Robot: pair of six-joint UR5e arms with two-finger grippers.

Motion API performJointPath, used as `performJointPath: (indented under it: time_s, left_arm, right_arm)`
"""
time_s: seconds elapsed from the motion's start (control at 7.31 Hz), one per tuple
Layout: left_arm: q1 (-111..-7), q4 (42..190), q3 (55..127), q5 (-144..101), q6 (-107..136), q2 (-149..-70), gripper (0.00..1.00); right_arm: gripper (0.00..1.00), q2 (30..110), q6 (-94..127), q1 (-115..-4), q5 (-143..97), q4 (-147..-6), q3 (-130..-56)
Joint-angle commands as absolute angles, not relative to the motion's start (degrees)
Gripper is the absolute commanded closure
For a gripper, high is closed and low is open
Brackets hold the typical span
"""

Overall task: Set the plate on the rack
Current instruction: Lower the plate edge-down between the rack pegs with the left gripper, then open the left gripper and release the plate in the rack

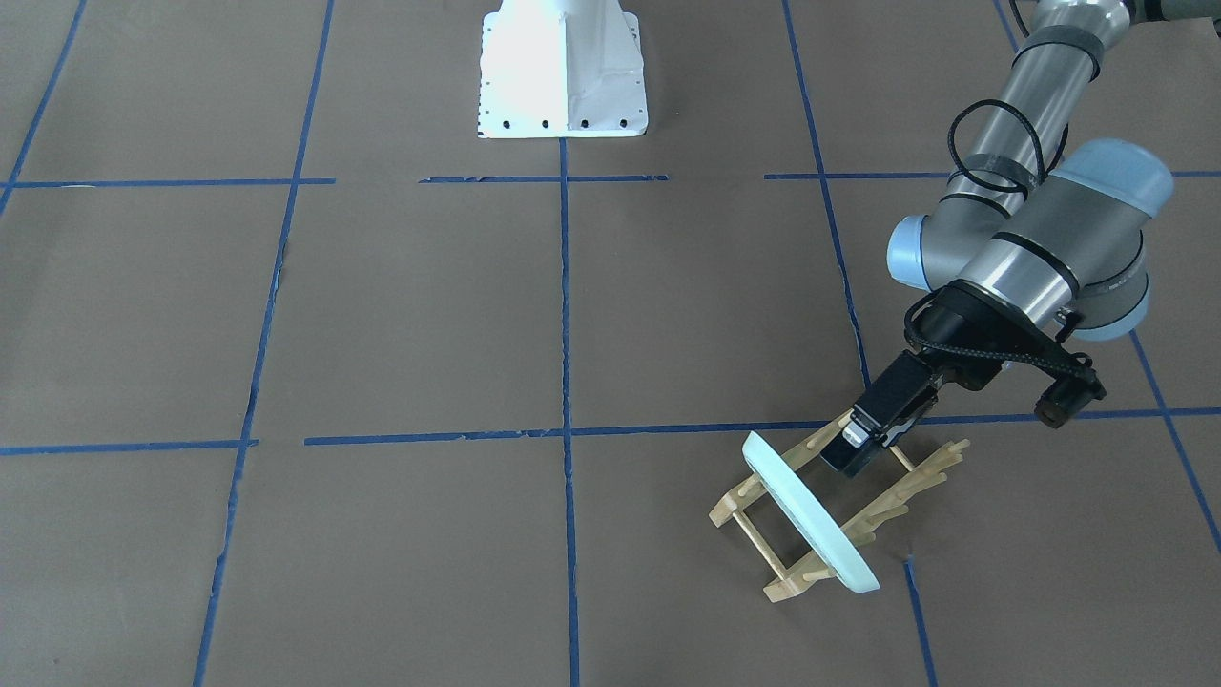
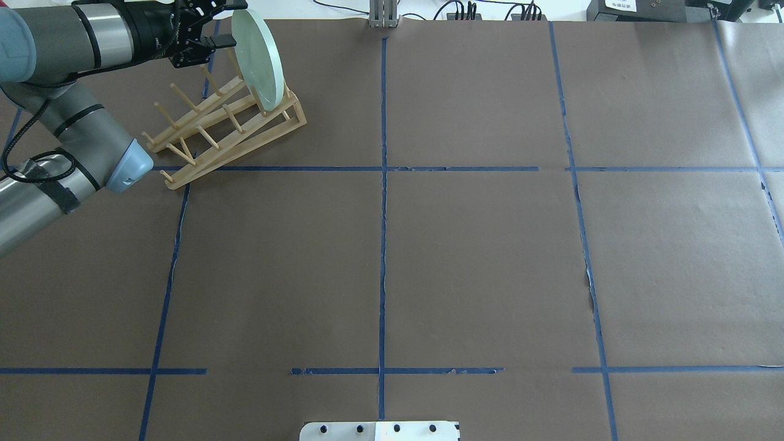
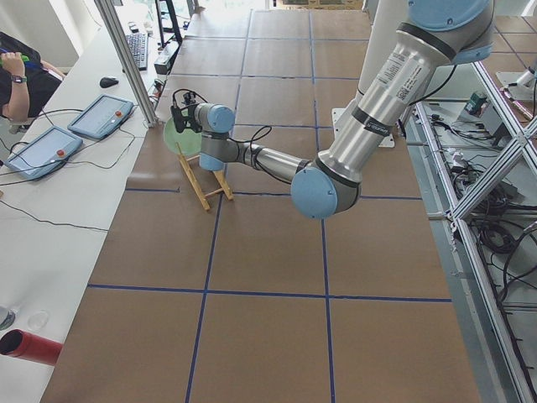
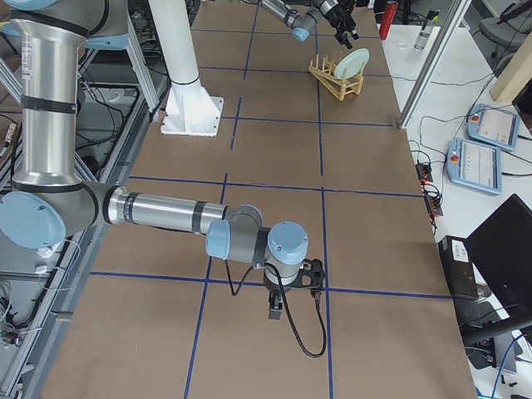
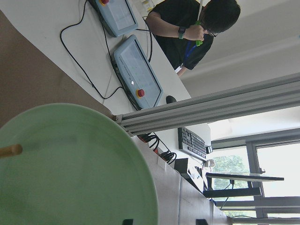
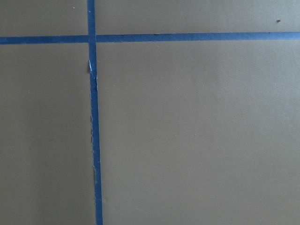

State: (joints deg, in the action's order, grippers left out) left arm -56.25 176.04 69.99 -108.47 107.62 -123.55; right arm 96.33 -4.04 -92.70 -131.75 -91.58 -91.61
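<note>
Plate (image 1: 811, 515): round, smooth mint-green disc, upright between pegs of light wooden rack (image 1: 730, 508), table's far left corner. Left gripper (image 1: 854, 448) released; right gripper (image 4: 274, 312), state unclear.

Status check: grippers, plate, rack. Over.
Left gripper open beside plate, which stands upright in rack. Right gripper low over table, state unclear. No obstruction seen.

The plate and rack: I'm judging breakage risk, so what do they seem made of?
The plate looks like smooth plastic or glazed ceramic, uniform pale green; I cannot tell which. The rack looks like bare light wood: pale tan pegs and rails.
</note>
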Motion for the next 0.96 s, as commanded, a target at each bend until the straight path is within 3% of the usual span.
performJointPath:
  time_s: [0.0, 0.27, 0.55, 0.82]
  left_arm:
    - [-57.65, 165.59, 72.92, -116.65, 103.83, -122.09, 0.00]
    - [-61.33, 143.64, 84.15, -125.40, 86.14, -116.75, 0.00]
    - [-63.72, 109.17, 95.13, -124.72, 61.91, -115.66, 0.00]
    - [-68.62, 96.96, 99.83, -124.72, 37.56, -109.91, 0.00]
  right_arm:
    - [0.00, 96.33, -4.04, -92.64, -131.75, -91.58, -91.67]
    - [0.00, 96.33, -4.04, -92.72, -131.75, -91.58, -91.67]
    - [0.00, 96.33, -4.04, -92.72, -131.75, -91.58, -91.58]
    - [0.00, 96.33, -4.04, -92.72, -131.75, -91.58, -91.58]
